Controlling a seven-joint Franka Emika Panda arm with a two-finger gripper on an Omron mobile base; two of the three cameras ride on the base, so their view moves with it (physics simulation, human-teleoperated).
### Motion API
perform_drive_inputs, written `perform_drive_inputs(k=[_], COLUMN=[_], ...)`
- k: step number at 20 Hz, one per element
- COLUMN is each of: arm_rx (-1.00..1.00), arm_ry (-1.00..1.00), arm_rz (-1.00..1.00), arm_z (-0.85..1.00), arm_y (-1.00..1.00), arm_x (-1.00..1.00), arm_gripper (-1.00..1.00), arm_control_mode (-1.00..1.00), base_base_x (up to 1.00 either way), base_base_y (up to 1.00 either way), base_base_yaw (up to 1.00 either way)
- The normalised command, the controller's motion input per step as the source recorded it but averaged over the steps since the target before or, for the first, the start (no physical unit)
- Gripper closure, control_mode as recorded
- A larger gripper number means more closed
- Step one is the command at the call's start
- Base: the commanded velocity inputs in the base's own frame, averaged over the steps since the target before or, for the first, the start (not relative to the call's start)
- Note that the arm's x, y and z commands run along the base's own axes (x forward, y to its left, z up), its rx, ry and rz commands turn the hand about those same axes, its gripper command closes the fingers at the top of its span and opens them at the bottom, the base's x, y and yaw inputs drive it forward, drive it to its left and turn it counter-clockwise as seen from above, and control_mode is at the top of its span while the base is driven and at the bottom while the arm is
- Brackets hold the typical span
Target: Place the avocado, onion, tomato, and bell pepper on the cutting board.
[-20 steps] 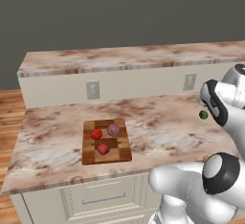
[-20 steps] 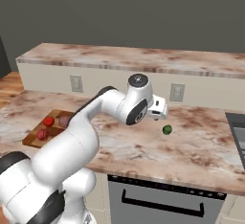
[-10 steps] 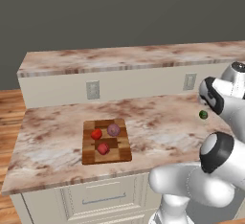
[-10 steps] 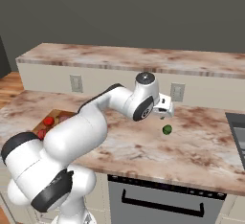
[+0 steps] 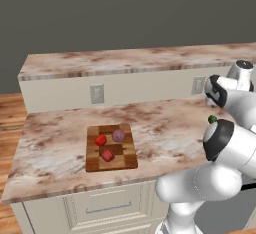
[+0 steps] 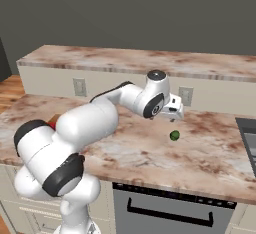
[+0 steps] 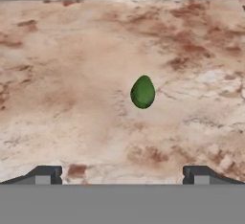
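The arm has swung farther right; gripper (image 7: 122,175) fingers spread above the avocado (image 7: 142,92), which its elbow half hides mid-counter (image 5: 165,123).

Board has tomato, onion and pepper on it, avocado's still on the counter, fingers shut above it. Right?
Not quite: the fingers stand wide open, not shut, as the hand view shows, with the avocado lying on the counter ahead of them. The rest holds: in the left base view the tomato, onion and pepper sit on the board.
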Motion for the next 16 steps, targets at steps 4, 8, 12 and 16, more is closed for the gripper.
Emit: perform_drive_inputs(k=[4,8,12,16], arm_rx=[0.0,0.0,0.0,0.0], arm_ry=[0.0,0.0,0.0,0.01], arm_rz=[0.0,0.0,0.0,0.0], arm_z=[-0.23,-0.3,-0.22,-0.08], arm_y=[-0.12,-0.2,-0.18,-0.07], arm_x=[0.13,0.15,0.21,0.24], arm_gripper=[-1.0,-1.0,-1.0,-1.0], arm_control_mode=[-1.0,-1.0,-1.0,-1.0], base_base_x=[0.0,0.0,0.0,0.0], base_base_y=[0.0,0.0,0.0,0.0], base_base_yaw=[0.0,0.0,0.0,0.0])
